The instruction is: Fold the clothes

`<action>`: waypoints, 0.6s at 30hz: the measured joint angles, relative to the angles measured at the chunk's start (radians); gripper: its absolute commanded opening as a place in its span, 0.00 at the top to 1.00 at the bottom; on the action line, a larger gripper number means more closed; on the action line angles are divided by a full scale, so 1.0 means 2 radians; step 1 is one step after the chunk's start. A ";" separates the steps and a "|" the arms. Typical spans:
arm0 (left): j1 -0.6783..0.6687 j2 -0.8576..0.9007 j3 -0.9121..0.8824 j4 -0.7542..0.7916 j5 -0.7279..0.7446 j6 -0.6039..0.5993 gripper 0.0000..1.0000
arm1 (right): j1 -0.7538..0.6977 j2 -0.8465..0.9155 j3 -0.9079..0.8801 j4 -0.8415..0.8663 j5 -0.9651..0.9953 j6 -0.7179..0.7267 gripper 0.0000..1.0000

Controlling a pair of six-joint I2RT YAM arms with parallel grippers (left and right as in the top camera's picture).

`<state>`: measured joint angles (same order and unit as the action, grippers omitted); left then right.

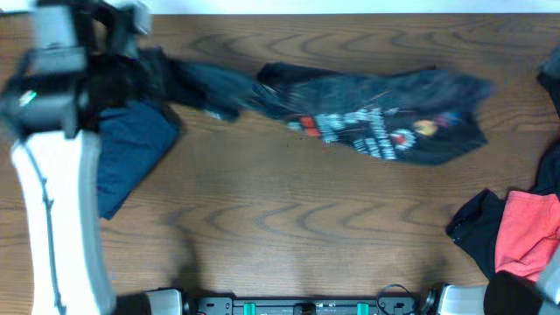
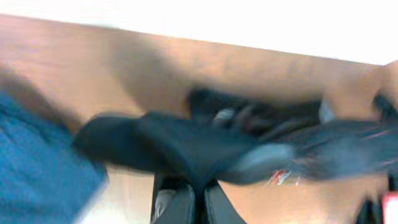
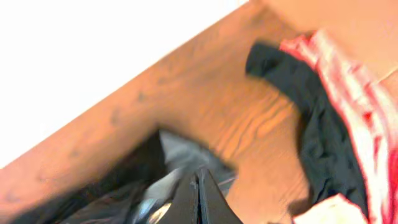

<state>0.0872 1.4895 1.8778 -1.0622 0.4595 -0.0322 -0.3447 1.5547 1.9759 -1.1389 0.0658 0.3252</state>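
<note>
The black jersey (image 1: 385, 114) with white print is stretched sideways across the far half of the table, blurred. My left gripper (image 1: 150, 74) is at its left end, and in the left wrist view that gripper (image 2: 200, 186) is shut on a bunched fold of the jersey (image 2: 186, 146), which is lifted off the wood. My right gripper (image 3: 199, 174) is shut, its tip high above the table, away from the jersey (image 3: 124, 180); I see no cloth pinched between the fingers. A navy garment (image 1: 131, 149) lies under the left arm.
A coral-red garment (image 1: 525, 232) on a black one (image 1: 477, 223) lies at the front right, also in the right wrist view as coral-red cloth (image 3: 367, 99) and black cloth (image 3: 317, 124). The navy garment (image 2: 37, 162) is left of my left gripper. The table's far edge is close behind the jersey.
</note>
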 measured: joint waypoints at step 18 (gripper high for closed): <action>0.001 -0.066 0.022 -0.059 -0.005 -0.021 0.94 | 0.033 0.032 0.079 -0.151 -0.081 -0.027 0.99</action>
<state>0.0883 1.3582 1.9221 -1.1797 0.4488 -0.0742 -0.2787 1.6188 2.1338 -1.4410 -0.0967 0.2710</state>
